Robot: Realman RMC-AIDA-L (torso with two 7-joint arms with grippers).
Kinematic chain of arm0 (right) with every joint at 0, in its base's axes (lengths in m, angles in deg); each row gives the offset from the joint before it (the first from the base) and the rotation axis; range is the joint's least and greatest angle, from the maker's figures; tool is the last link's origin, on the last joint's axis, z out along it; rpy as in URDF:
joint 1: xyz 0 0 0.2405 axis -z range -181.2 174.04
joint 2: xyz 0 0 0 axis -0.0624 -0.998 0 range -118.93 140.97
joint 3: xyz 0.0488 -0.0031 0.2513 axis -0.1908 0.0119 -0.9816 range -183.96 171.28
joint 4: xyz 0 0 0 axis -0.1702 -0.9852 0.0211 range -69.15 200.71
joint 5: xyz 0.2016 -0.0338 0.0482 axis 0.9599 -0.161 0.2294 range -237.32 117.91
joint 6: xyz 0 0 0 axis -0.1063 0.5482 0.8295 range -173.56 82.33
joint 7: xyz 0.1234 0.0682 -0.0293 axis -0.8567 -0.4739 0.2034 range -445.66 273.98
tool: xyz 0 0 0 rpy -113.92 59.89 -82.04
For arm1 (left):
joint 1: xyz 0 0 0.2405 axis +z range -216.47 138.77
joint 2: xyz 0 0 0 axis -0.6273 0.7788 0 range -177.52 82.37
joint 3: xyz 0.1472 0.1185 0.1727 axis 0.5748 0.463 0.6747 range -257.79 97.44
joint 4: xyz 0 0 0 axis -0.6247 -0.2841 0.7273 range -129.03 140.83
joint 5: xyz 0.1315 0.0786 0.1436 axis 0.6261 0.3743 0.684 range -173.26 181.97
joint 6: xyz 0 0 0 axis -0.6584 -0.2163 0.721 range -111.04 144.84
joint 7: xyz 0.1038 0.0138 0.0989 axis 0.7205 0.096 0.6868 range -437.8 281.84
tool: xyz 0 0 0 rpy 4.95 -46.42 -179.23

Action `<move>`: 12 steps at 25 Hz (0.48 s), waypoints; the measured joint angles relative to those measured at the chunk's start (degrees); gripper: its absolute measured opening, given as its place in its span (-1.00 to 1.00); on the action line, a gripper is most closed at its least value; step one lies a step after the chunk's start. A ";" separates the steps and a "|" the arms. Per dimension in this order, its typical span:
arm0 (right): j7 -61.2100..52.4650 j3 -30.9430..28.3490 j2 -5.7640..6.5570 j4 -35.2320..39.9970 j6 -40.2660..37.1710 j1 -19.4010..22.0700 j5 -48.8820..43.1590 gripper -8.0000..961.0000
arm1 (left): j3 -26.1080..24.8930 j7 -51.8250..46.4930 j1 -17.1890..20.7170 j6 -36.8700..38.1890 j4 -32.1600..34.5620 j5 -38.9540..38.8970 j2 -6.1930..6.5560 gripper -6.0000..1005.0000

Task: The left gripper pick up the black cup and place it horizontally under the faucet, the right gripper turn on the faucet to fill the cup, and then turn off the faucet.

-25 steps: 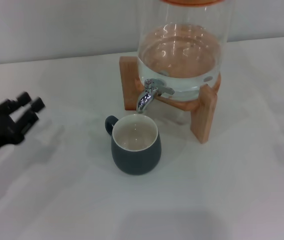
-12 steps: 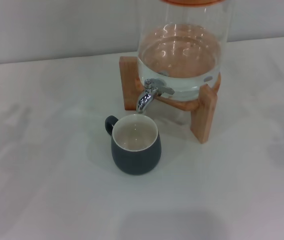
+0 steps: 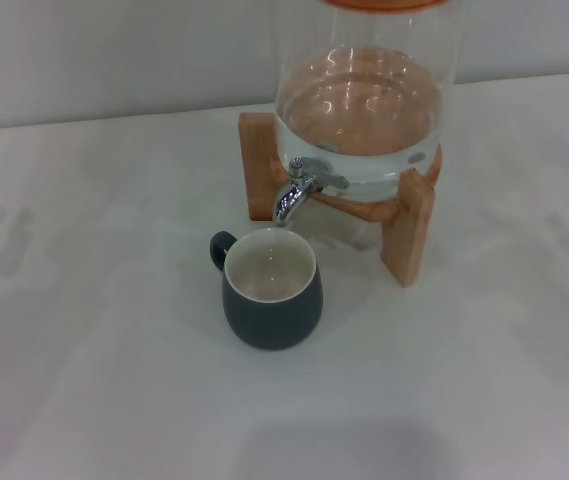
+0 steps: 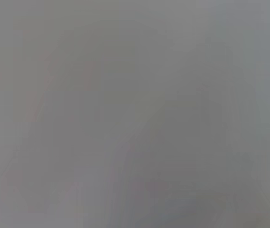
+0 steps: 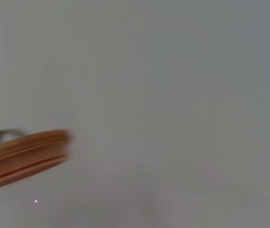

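Note:
The black cup (image 3: 272, 290) stands upright on the white table (image 3: 84, 330), its cream inside facing up and its handle at the back left. Its rim sits just below the spout of the chrome faucet (image 3: 299, 188). The faucet juts out of a clear glass dispenser (image 3: 364, 95) holding water, which rests on a wooden stand (image 3: 404, 225). Neither gripper shows in the head view. The left wrist view is plain grey with nothing to make out. In the right wrist view only the dispenser's wooden lid (image 5: 25, 154) appears.
The table stretches bare to the left, right and front of the cup. A pale wall (image 3: 114, 50) rises behind the dispenser.
The left gripper, at the head view's left edge one second ago, has pulled away to the left and out of the picture. Cup and faucet have not moved.

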State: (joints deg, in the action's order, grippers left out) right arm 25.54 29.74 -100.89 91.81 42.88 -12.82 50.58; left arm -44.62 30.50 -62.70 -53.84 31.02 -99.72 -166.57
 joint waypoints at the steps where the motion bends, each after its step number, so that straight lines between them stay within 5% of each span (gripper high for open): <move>1: -1.37 0.03 -0.10 1.03 1.75 0.22 -1.92 0.68 | 0.00 -0.05 -0.05 0.32 0.02 0.04 0.00 -0.22; 5: -5.15 0.22 -0.71 4.82 7.84 0.14 -7.99 0.68 | 0.18 -0.58 -0.20 1.52 0.26 0.08 0.06 -0.22; 8: -7.98 0.93 -2.29 10.30 9.52 0.12 -12.29 0.68 | 0.11 -0.62 -0.29 1.70 0.23 0.11 0.12 -0.22; 12: -11.73 7.48 -3.00 16.51 9.79 0.45 -14.22 0.68 | 0.05 -0.70 -0.05 2.45 -0.03 0.11 0.14 -0.22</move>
State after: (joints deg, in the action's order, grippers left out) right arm 13.81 37.22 -103.89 108.32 52.67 -12.38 36.36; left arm -44.57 29.80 -62.75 -51.39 30.99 -99.61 -166.43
